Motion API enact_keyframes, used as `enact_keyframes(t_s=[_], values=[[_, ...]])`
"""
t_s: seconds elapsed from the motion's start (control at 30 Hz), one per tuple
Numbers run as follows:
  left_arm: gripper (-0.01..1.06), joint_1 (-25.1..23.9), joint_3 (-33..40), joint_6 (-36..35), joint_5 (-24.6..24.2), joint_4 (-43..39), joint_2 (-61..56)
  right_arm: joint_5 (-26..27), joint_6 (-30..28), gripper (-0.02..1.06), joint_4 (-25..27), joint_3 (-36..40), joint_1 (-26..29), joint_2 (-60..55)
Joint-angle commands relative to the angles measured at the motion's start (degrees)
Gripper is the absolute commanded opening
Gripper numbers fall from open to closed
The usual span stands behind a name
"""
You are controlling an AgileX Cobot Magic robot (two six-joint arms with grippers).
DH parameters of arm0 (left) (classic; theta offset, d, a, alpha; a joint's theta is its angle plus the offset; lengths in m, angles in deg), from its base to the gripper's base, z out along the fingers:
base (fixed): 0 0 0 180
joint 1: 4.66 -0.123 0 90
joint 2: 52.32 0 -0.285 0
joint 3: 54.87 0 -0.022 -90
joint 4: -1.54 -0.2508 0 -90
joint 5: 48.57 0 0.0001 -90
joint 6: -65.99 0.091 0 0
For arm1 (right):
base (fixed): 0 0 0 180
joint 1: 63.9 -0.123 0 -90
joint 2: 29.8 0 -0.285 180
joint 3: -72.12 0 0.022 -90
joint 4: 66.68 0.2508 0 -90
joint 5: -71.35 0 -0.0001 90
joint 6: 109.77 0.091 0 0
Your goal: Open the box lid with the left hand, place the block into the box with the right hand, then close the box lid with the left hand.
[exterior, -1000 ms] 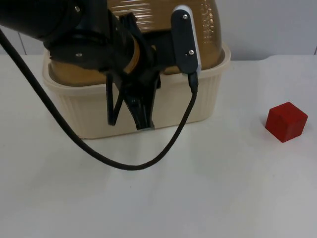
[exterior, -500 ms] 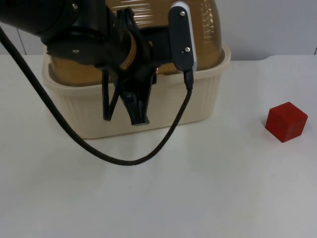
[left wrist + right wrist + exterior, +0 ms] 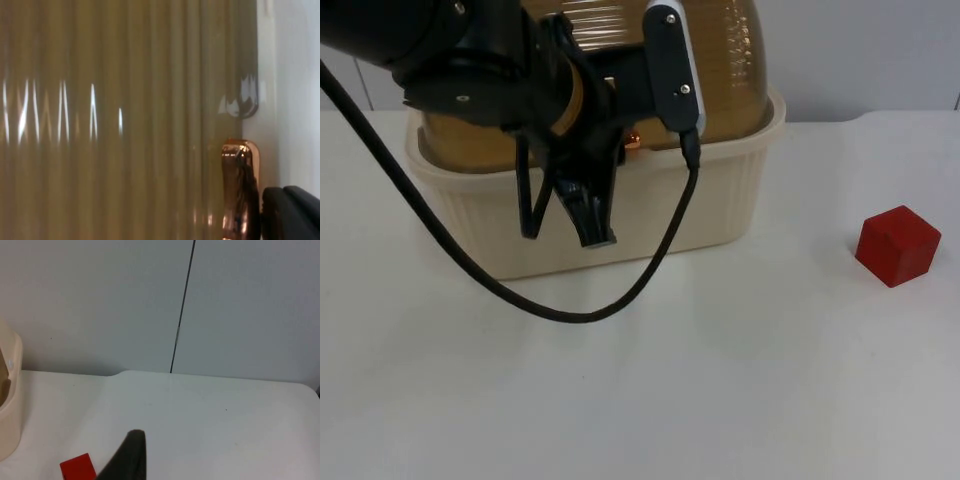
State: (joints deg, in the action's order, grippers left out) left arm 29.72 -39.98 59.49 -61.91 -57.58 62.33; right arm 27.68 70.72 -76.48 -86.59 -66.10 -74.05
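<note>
A cream ribbed box (image 3: 720, 205) stands at the back left of the table, and its amber see-through lid (image 3: 725, 60) lies down on it. A small copper handle (image 3: 633, 142) sits at the lid's front edge. My left gripper (image 3: 562, 238) hangs open in front of the box's front wall, below and left of the handle, holding nothing. The left wrist view looks close onto the lid (image 3: 125, 125) and the handle (image 3: 240, 190). The red block (image 3: 897, 245) rests on the table at the right. Just right of the block (image 3: 77, 469), one black fingertip (image 3: 127, 460) of my right gripper rises, away from the box.
The grey partition wall (image 3: 100, 300) closes the table off behind the box. White table (image 3: 720, 380) lies bare between the box and the block and along the front. The box's rim (image 3: 10, 405) stands left of the block.
My left gripper has risen and drifted left and back along the box's front wall. The copper handle has come out from behind the arm. The block has not moved.
</note>
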Motion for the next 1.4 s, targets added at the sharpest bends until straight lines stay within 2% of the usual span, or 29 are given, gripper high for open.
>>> enact_keyframes(t_s=[0.0, 0.63, 1.03, 1.37], values=[[0.00, -0.5, -0.3, -1.4, -0.3, -0.4, 0.0, 0.8, 0.1, 1.05, -0.3, -0.3, 0.3, 0.1], [0.00, -0.5, -0.5, -1.4, -1.2, -0.4, 0.0, 0.8, 0.1, 1.05, -0.4, -0.3, 0.3, 0.1], [0.00, -0.5, -4.3, -1.4, -3.0, -0.1, 0.0, 0.6, 0.1, 1.05, -0.6, -0.3, 0.3, 0.1], [0.00, -0.5, -4.2, -1.4, -4.3, -6.9, -0.1, 0.6, 0.1, 1.05, -0.6, -0.3, 0.3, 0.1]])
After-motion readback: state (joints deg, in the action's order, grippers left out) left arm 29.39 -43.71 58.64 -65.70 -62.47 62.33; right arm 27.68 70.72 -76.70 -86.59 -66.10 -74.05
